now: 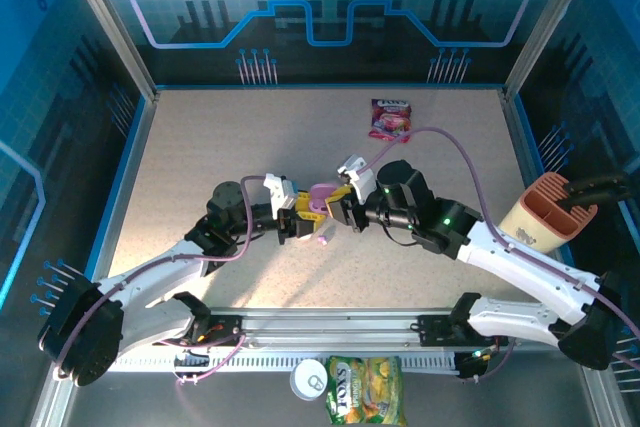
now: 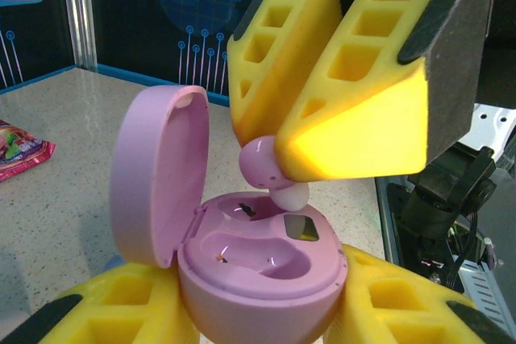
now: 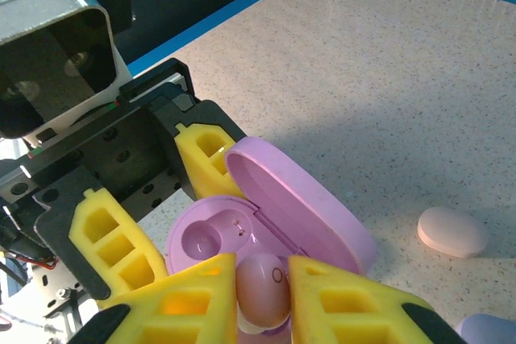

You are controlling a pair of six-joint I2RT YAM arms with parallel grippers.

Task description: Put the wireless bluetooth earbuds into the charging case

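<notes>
The left end effector [image 2: 258,316] is closed on the case [image 2: 258,275], its yellow fingers pressing the rounded lilac body from both sides at the bottom centre of the left wrist view. The case is open. Its lid [image 2: 157,183] stands upright on a hinge at the left of the body, hollow side facing the tray. The tray has two moulded wells, one at the front and one behind it, and a small dark window sits at its right rear.

The right end effector [image 3: 262,300] is narrow, pinching one earbud [image 3: 262,283] between its yellow fingertips at the bottom centre of the right wrist view. In the left wrist view the earbud hangs at frame centre over the back of the tray, its round pinkish body caught in the fingers and its pale tip pointing down to the rear well's edge. Whether the tip touches the tray I cannot tell.

From the top camera the two end effectors meet at the middle of the worktop [image 1: 220,137], with the case between them. A small lilac piece [image 1: 323,241] lies on the worktop just below them. In the right wrist view a pale pink oval [image 3: 453,231] lies on the worktop at the right, apart from the case.

A pink snack packet [image 1: 390,117] lies at top centre, a tan cup [image 1: 548,212] stands at the right edge, and a tin [image 1: 310,379] and a green packet [image 1: 365,392] sit at bottom centre.
</notes>
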